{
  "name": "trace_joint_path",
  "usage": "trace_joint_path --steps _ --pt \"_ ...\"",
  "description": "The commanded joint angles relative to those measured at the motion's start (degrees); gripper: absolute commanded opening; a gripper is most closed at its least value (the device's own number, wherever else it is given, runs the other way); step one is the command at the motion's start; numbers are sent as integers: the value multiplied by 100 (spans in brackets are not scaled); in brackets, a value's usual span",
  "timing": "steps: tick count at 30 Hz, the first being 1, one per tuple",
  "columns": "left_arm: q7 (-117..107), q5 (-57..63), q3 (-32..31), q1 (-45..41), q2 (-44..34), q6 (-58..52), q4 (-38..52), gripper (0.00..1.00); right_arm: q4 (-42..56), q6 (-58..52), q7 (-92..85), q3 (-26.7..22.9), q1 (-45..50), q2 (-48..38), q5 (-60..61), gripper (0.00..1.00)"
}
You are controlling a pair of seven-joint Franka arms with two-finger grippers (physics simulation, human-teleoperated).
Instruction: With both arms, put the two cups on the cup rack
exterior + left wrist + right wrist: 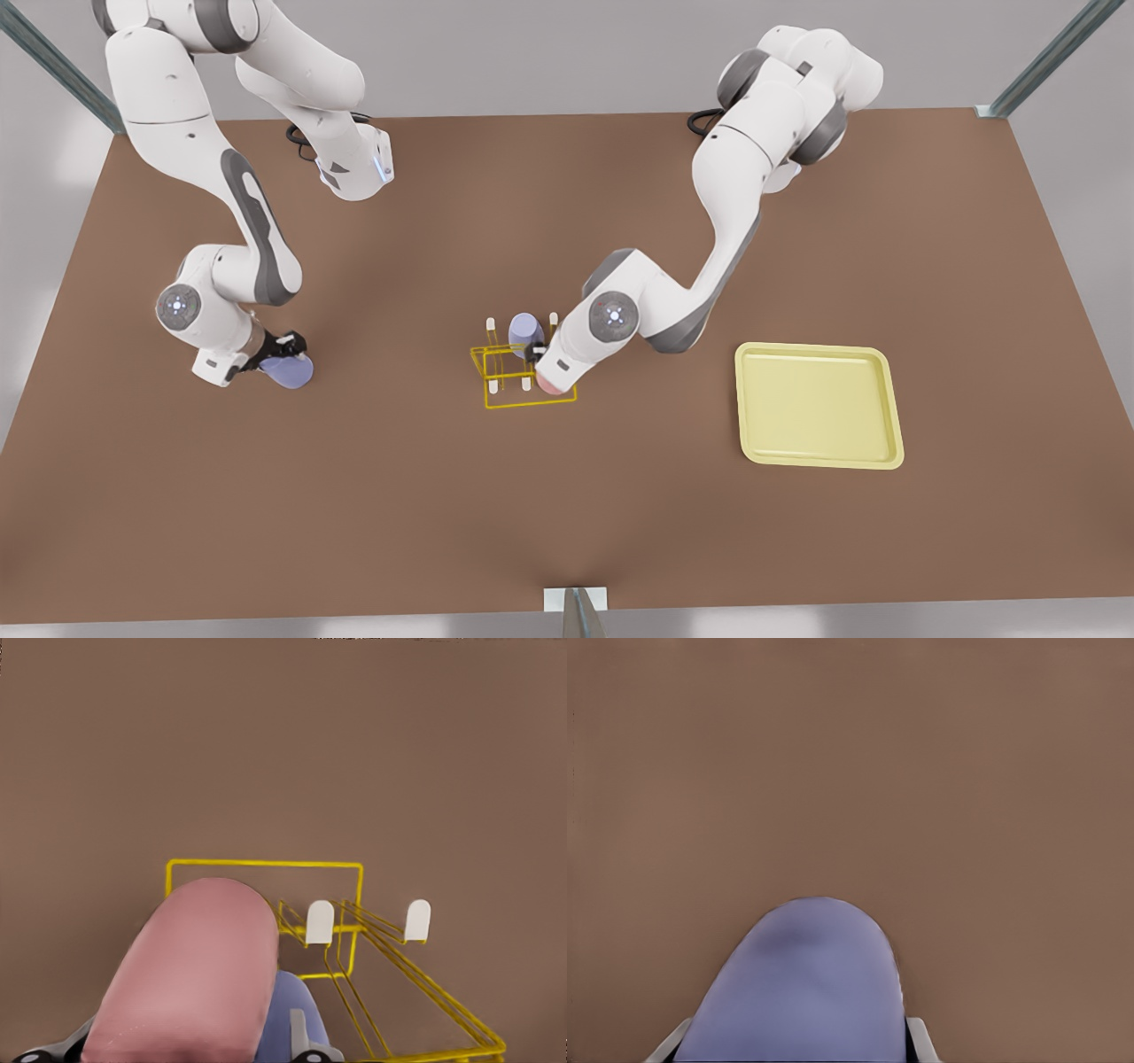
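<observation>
The yellow wire cup rack (528, 405) stands mid-table with white-tipped pegs (319, 921). A lavender cup (525, 330) sits upside down on a far peg and peeks out behind the pink one (289, 1003). My left gripper (539, 354), on the arm at the front view's right, is open around the pink cup (550, 383) (190, 974), which sits on the rack's near right peg. My right gripper (282, 348), at the front view's left, is shut on a second lavender cup (289, 371) (802, 992) low over bare table, well away from the rack.
A pale-yellow flat tray (819, 405) lies to the front view's right of the rack. The brown table (567, 514) stretches wide in front. Metal frame posts stand at the table's corners and front edge.
</observation>
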Motion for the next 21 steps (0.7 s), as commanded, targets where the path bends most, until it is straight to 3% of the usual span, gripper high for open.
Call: trace_joint_path --steps 1,4,6,8,10,12,21 --pt "-1942 19 -1 -2 9 245 -6 100 207 -499 -53 207 18 25 72 81" --pt "-1942 151 51 138 -149 -289 29 100 646 -622 -53 708 9 271 89 81" --pt "-1820 589 139 814 -1115 -1019 65 100 918 -693 -44 1015 18 438 116 81" --pt "790 1214 139 1500 -1546 -2821 451 100 1218 -851 -44 1209 132 473 116 81" --pt "2609 2005 148 1580 -1871 -3507 417 100 1560 -1053 -53 1446 202 666 256 81" --pt "4817 2244 376 1729 -3445 -2743 -1780 100 1833 -1158 -35 1517 378 790 318 81" --pt "4483 1698 386 2002 -3120 -3200 -1649 100 3143 -1361 -44 1579 1283 1361 529 80"
